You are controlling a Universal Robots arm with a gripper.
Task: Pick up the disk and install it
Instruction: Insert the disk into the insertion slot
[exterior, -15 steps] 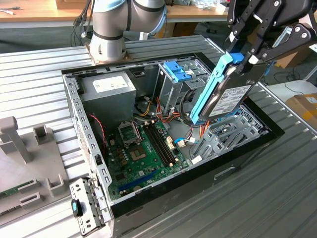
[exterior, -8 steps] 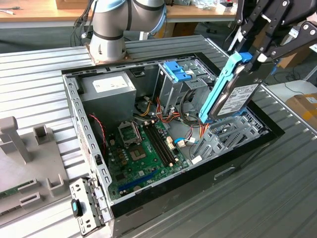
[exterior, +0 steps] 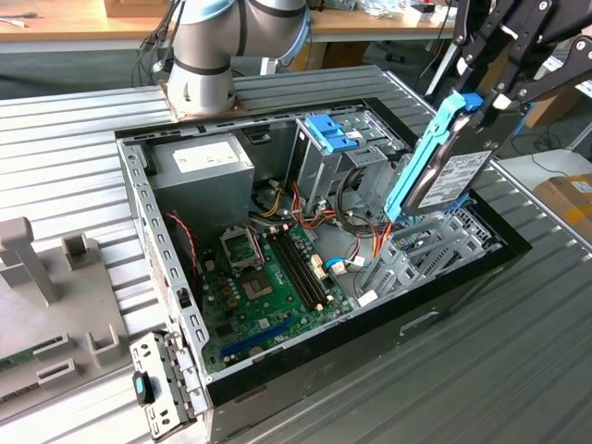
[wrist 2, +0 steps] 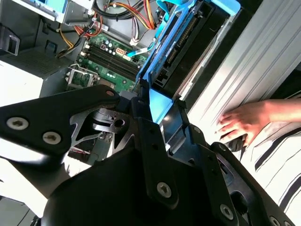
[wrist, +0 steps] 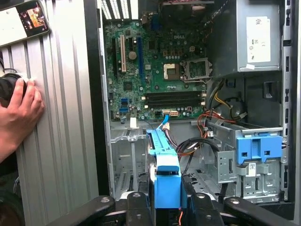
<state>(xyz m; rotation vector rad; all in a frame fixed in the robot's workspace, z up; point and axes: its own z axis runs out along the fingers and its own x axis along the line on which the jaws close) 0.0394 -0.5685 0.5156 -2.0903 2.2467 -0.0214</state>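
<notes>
The gripper (exterior: 488, 97) clamps the disk (exterior: 451, 176), tilted above one end of the open computer case (exterior: 277, 375): picked up, not yet installed.

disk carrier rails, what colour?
Bright blue rails along the grey disk; clearest in the exterior view.

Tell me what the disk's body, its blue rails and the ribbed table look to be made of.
The disk: likely metal, with a flat, rigid, dull grey casing. Its blue rails: probably plastic, going by the uniform bright colour and the smooth moulded shape with a soft sheen. The table: apparently aluminium, made of pale grey ribbed profiles with a matte metallic shine.
</notes>
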